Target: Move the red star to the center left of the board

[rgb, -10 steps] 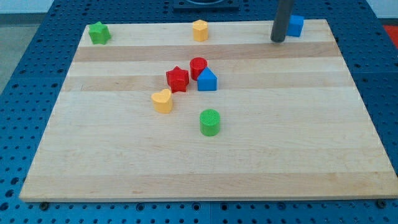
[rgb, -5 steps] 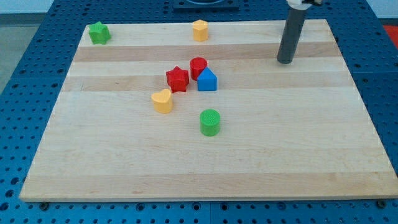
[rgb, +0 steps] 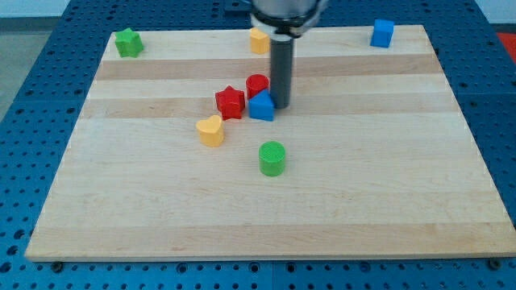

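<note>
The red star lies near the middle of the wooden board, a little toward the view's top. A red cylinder sits just to its upper right. A blue block with a pointed top sits just off the star's right side. My tip stands right against the blue block's right side, so the blue block is between my tip and the star.
A yellow heart-shaped block lies below left of the star. A green cylinder lies below the cluster. A green block is at the top left, a yellow block at the top middle, a blue cube at the top right.
My tip moved from the board's upper right down and left to the blue block's right side. The blue block shifted slightly left, toward the red star.
</note>
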